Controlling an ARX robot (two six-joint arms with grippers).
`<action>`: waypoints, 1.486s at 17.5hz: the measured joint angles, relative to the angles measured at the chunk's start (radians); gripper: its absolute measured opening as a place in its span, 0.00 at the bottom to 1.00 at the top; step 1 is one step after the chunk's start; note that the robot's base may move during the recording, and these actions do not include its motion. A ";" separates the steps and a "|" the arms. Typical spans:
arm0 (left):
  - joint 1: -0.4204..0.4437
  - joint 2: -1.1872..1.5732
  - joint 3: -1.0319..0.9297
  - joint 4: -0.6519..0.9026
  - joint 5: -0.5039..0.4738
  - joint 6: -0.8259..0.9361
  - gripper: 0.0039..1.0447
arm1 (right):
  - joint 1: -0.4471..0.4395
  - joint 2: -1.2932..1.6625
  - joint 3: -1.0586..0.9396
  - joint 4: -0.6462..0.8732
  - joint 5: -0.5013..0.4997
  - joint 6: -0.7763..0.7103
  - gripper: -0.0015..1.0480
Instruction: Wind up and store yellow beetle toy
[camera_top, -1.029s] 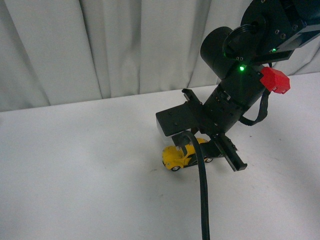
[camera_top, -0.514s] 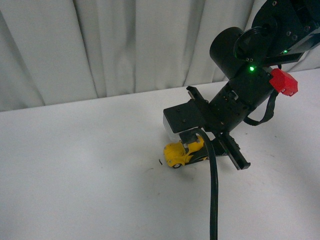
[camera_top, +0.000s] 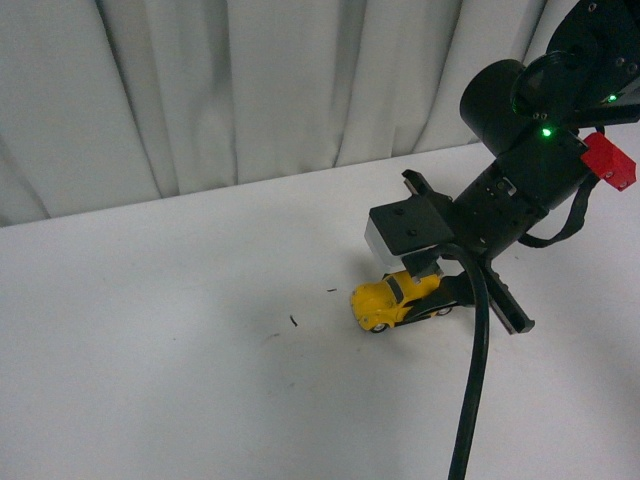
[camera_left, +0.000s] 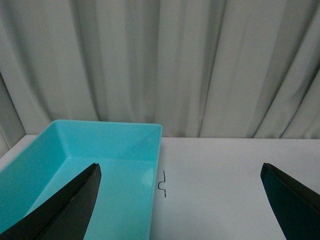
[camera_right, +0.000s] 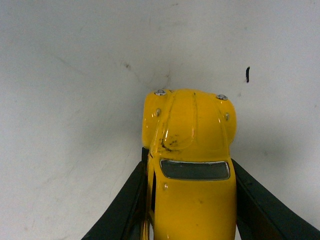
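The yellow beetle toy (camera_top: 385, 300) stands on its wheels on the white table (camera_top: 150, 350), right of the middle. My right gripper (camera_top: 425, 292) is shut on its rear half, one black finger on each side. In the right wrist view the toy (camera_right: 192, 130) points away from the camera, with its bonnet past the fingers (camera_right: 127, 200) and my right gripper (camera_right: 189, 160) clamped on its doors. My left gripper (camera_left: 180, 205) is open and empty, above the table beside a teal bin (camera_left: 75, 150). It does not show in the front view.
The teal bin is an open rectangular box by the grey curtain (camera_left: 165, 65). A small bent black wire (camera_left: 162, 184) lies by the bin's wall. Two dark specks (camera_top: 292, 321) lie on the table left of the toy. A black cable (camera_top: 470, 400) hangs from my right arm.
My right gripper has moved to the right across the table with the toy held in it. Dark specks now show where the toy was.
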 joint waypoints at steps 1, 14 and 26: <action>0.000 0.000 0.000 0.000 0.000 0.000 0.94 | -0.019 -0.002 -0.007 -0.004 -0.005 -0.005 0.39; 0.000 0.000 0.000 0.000 0.000 0.000 0.94 | -0.197 -0.031 -0.067 -0.049 -0.029 -0.036 0.39; 0.000 0.000 0.000 0.000 0.000 0.000 0.94 | -0.245 -0.036 -0.093 -0.113 -0.005 -0.035 0.86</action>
